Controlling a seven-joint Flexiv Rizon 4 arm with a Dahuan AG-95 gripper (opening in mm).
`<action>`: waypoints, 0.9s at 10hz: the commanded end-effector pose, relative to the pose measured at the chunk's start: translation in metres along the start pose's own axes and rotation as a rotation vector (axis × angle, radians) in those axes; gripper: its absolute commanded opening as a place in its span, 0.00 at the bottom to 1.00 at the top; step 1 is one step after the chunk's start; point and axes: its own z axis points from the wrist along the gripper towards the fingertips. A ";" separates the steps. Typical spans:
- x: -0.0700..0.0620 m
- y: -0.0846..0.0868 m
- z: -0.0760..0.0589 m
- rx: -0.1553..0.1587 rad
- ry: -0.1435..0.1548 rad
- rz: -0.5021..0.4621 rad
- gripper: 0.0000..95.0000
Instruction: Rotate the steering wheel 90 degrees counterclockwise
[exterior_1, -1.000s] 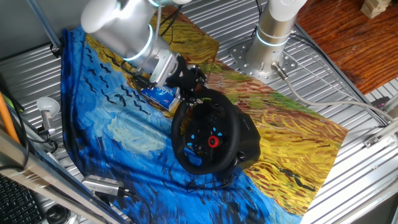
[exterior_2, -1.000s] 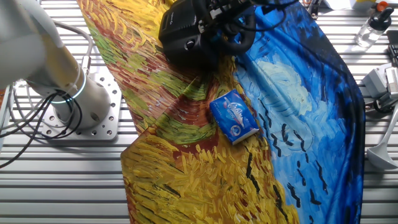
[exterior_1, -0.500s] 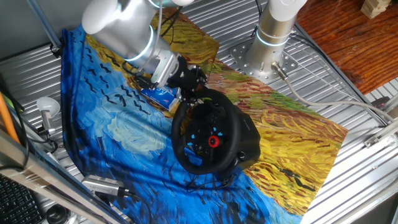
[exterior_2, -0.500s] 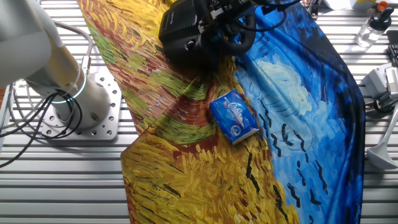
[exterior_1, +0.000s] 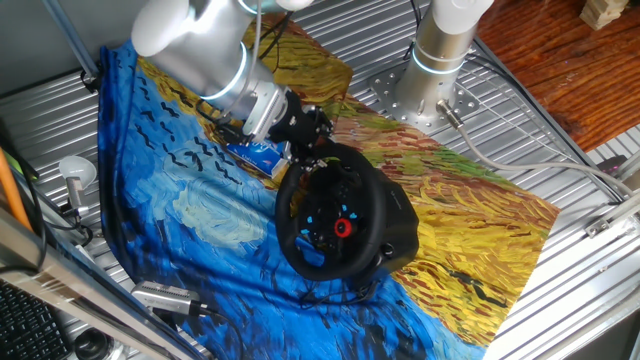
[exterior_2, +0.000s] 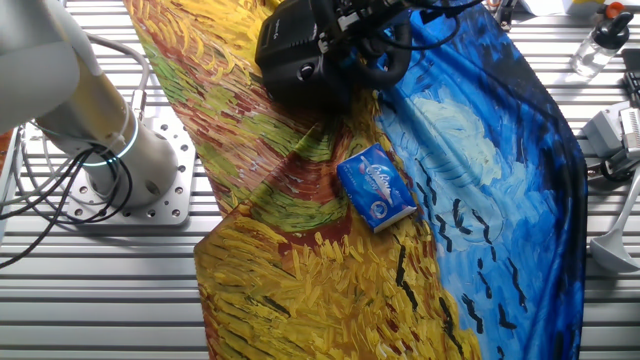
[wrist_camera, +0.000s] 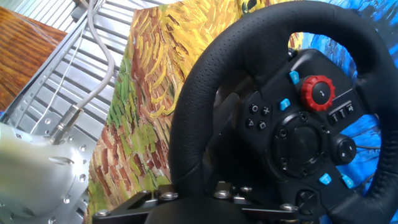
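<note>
Hand view shows the steering wheel rim, rigid, textured, likely grippy (heavy base), against the gripper; jaw state cannot be told.

A ribbed grey metal worktop is carrying a painted cloth in swirling blue and wheat yellow, which is draping over most of its middle and hanging off one edge. Beyond a far corner, a reddish wooden floor is showing. Grey cables are trailing across the bare slats. A clear bottle is standing near another corner.
</note>
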 end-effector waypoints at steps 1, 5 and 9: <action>0.000 0.001 0.001 0.000 0.004 -0.003 0.00; 0.000 0.001 0.001 0.004 0.005 -0.011 0.00; 0.000 0.001 0.001 0.005 0.002 -0.010 0.00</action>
